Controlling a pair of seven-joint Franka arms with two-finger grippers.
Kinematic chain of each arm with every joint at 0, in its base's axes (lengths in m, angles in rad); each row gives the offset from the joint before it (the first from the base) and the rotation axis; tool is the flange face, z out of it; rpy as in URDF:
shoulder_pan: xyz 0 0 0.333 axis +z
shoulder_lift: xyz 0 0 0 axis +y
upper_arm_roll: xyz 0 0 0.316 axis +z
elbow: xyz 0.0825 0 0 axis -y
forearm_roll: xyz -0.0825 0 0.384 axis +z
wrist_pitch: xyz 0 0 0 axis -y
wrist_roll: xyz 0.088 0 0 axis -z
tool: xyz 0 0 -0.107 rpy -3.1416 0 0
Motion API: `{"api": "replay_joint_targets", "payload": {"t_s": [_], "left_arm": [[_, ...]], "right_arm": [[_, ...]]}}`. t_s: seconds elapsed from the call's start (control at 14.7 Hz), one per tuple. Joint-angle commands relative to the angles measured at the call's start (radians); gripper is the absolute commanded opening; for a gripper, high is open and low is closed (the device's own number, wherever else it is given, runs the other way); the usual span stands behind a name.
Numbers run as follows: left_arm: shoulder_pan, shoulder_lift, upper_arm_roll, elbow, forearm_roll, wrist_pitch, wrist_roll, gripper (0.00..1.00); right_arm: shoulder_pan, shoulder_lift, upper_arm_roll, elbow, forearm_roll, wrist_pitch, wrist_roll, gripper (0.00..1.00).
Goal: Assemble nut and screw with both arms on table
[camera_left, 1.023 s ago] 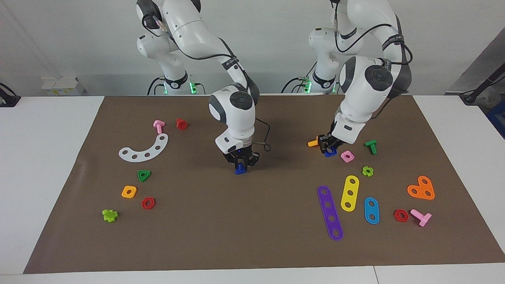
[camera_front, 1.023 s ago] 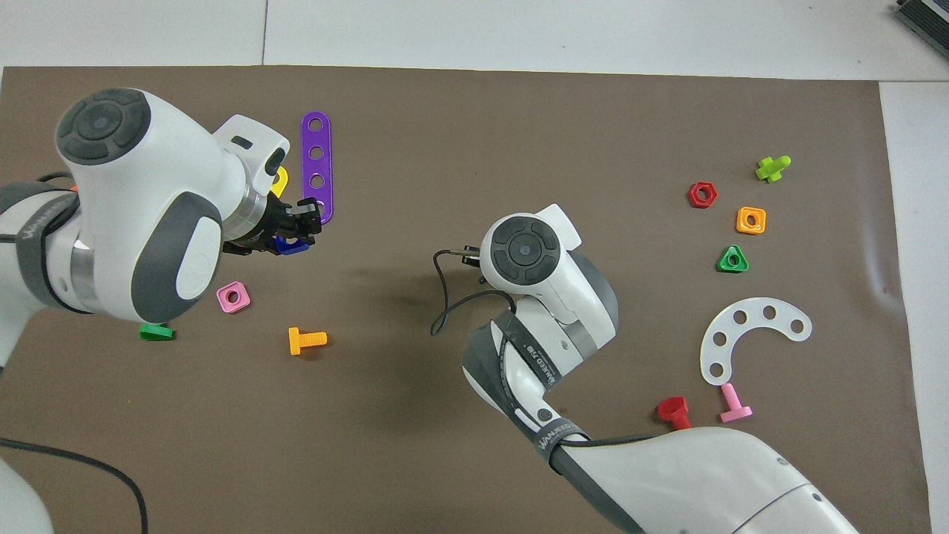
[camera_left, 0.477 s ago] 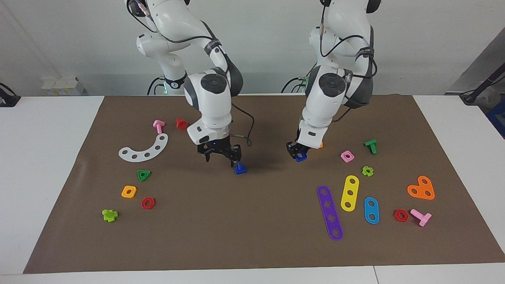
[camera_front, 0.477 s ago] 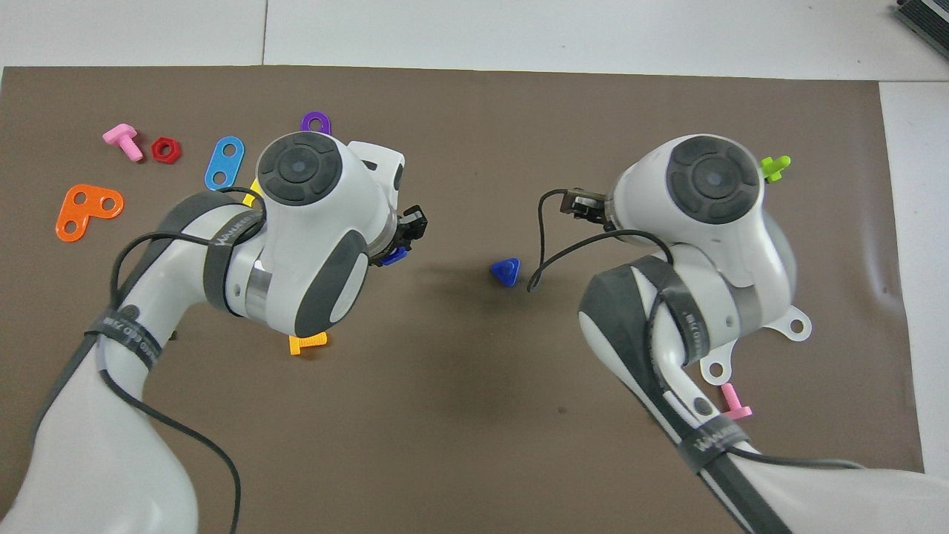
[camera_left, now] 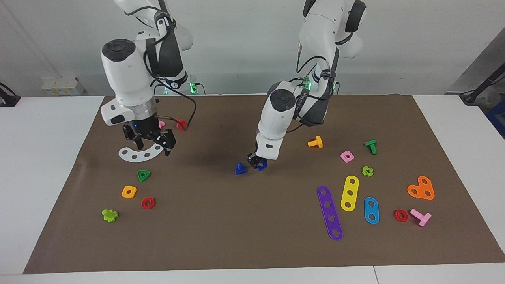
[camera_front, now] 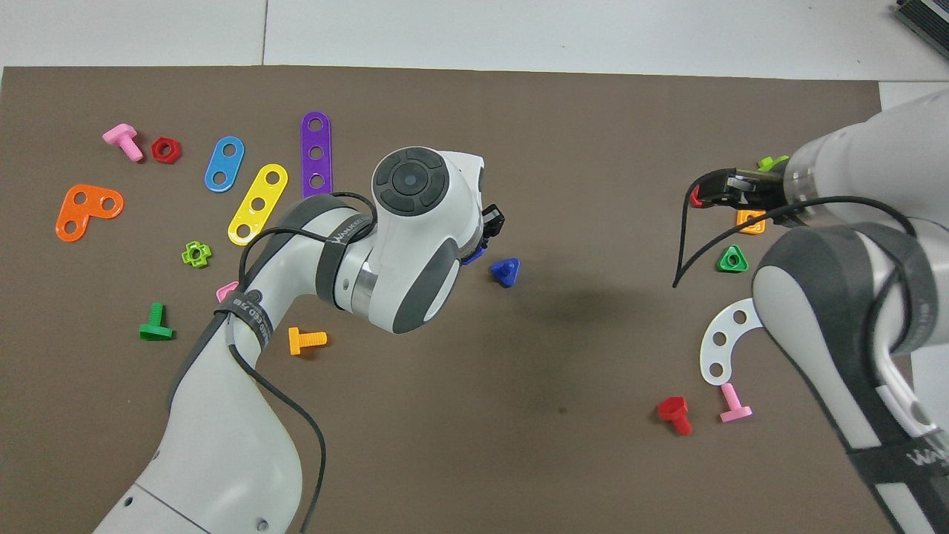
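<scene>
The dark-blue screw (camera_left: 240, 169) stands on its triangular head on the brown mat (camera_left: 252, 236) near the middle of the table; it also shows in the overhead view (camera_front: 505, 271). My left gripper (camera_left: 257, 161) is shut on the dark-blue nut (camera_left: 262, 166) and holds it low, just beside the screw toward the left arm's end. In the overhead view the left gripper (camera_front: 487, 231) mostly hides the nut (camera_front: 473, 256). My right gripper (camera_left: 152, 145) is open and empty, raised over the nuts toward its own end; it also shows in the overhead view (camera_front: 713, 194).
A green triangular nut (camera_left: 144, 175), an orange-yellow square nut (camera_left: 129, 191) and a red hex nut (camera_left: 148, 203) lie toward the right arm's end. An orange screw (camera_left: 315, 142), a pink square nut (camera_left: 347, 156) and coloured strips (camera_left: 330, 213) lie toward the left arm's end.
My right gripper let go of the screw on the mat, opened and drew back toward its own end. My left gripper carried the nut to the middle, beside the screw.
</scene>
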State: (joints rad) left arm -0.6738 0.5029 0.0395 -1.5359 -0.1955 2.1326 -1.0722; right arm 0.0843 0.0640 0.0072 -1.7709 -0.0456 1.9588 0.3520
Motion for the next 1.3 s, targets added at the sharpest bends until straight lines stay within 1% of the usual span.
{"api": "replay_joint_targets", "payload": {"t_s": [0.0,0.07,0.2,0.34,0.55,0.75,0.82,0.95,1.23], "left_arm": [[-0.055,0.016,0.016,0.028,-0.030,0.015,-0.029,0.00],[-0.067,0.016,0.016,0.026,-0.039,0.018,-0.032,0.00],[-0.099,0.016,0.016,0.023,-0.050,0.050,-0.038,0.00],[-0.101,0.016,0.016,0.017,-0.050,0.064,-0.038,0.00],[-0.104,0.020,0.016,0.002,-0.045,0.093,-0.038,0.00],[-0.104,0.022,0.017,-0.030,-0.038,0.142,-0.038,0.00],[-0.104,0.032,0.017,-0.033,-0.036,0.156,-0.038,0.00],[-0.104,0.052,0.017,-0.032,-0.024,0.153,-0.038,0.00],[-0.104,0.066,0.017,-0.032,0.034,0.124,-0.037,0.00]], "right_arm": [[-0.035,-0.068,0.008,0.010,0.039,-0.093,-0.070,1.00],[-0.040,-0.078,0.007,0.042,0.043,-0.131,-0.083,1.00],[-0.046,-0.067,0.005,0.138,0.043,-0.228,-0.117,1.00],[-0.064,-0.066,0.007,0.165,0.043,-0.247,-0.148,1.00],[-0.066,-0.055,0.008,0.209,0.044,-0.302,-0.208,1.00],[-0.058,-0.058,0.008,0.191,0.046,-0.308,-0.212,1.00],[-0.057,-0.064,0.008,0.179,0.046,-0.308,-0.214,1.00],[-0.054,-0.079,0.008,0.144,0.046,-0.299,-0.238,1.00],[-0.055,-0.092,0.008,0.122,0.046,-0.302,-0.262,1.00]]}}
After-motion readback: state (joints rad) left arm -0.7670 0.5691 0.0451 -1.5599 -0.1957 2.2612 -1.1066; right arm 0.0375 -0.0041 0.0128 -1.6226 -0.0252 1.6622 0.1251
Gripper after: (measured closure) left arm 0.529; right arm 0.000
